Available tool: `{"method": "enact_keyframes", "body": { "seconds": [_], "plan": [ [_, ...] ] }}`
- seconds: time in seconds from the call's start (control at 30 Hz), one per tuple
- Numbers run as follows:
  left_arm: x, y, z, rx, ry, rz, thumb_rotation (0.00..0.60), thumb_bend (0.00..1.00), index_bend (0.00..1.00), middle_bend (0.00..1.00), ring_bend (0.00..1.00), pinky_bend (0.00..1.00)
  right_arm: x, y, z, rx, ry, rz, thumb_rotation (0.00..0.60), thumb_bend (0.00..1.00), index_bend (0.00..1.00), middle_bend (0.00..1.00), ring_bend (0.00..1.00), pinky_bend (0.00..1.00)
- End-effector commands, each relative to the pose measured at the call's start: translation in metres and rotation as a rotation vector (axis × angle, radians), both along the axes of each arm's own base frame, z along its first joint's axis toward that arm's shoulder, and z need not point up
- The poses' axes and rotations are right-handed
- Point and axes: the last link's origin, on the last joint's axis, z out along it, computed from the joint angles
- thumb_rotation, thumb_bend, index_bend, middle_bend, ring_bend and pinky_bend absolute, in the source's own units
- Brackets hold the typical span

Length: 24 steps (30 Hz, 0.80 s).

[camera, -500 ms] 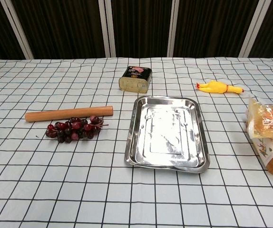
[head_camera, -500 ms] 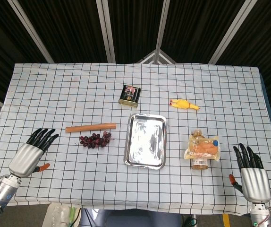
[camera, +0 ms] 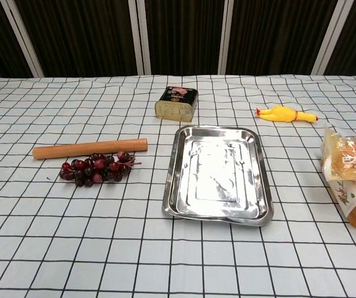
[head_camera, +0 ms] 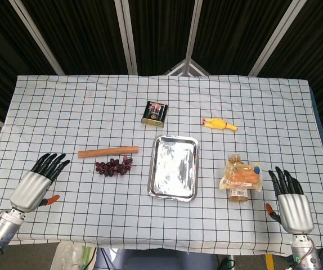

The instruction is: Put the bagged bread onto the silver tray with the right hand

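Observation:
The bagged bread (head_camera: 241, 178) lies on top of a bottle on the checked cloth, right of the silver tray (head_camera: 174, 166); in the chest view the bread (camera: 353, 177) sits at the right edge and the tray (camera: 217, 174) in the middle. My right hand (head_camera: 291, 203) hovers at the near right corner, just right of the bread and apart from it, fingers spread and holding nothing. At the near left edge, my left hand (head_camera: 37, 183) is also spread and holds nothing. Only my left fingertips show in the chest view.
A tin can (head_camera: 155, 113) stands behind the tray. A yellow rubber chicken (head_camera: 219, 124) lies behind the bread. A wooden stick (head_camera: 108, 151) and a bunch of dark grapes (head_camera: 113, 166) lie left of the tray.
My right hand has shifted left and forward, closer to the bread. The left hand and all objects are unchanged.

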Motion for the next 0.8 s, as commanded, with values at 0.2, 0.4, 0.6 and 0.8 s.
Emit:
{"method": "enact_keyframes", "body": {
  "seconds": [0.2, 0.4, 0.6, 0.8],
  "plan": [
    [-0.004, 0.006, 0.003, 0.005, 0.003, 0.03, 0.6, 0.08, 0.0, 0.0, 0.0, 0.02, 0.019, -0.055, -0.038, 0.09, 0.024, 0.011, 0.6, 0.32, 0.0, 0.0, 0.0, 0.16],
    [-0.004, 0.006, 0.006, 0.006, -0.004, 0.036, 0.6, 0.08, 0.0, 0.0, 0.0, 0.02, 0.032, -0.073, -0.06, 0.139, 0.023, 0.009, 0.6, 0.32, 0.0, 0.0, 0.0, 0.18],
    [-0.005, 0.006, 0.008, 0.008, -0.009, 0.041, 0.6, 0.08, 0.0, 0.0, 0.0, 0.02, 0.04, -0.083, -0.068, 0.135, 0.011, 0.015, 0.6, 0.32, 0.35, 0.31, 0.23, 0.5],
    [-0.004, 0.006, 0.008, 0.01, -0.009, 0.044, 0.6, 0.08, 0.0, 0.0, 0.0, 0.02, 0.045, -0.088, -0.065, 0.09, 0.014, 0.044, 0.6, 0.32, 0.64, 0.5, 0.4, 0.61]
  ]
}}
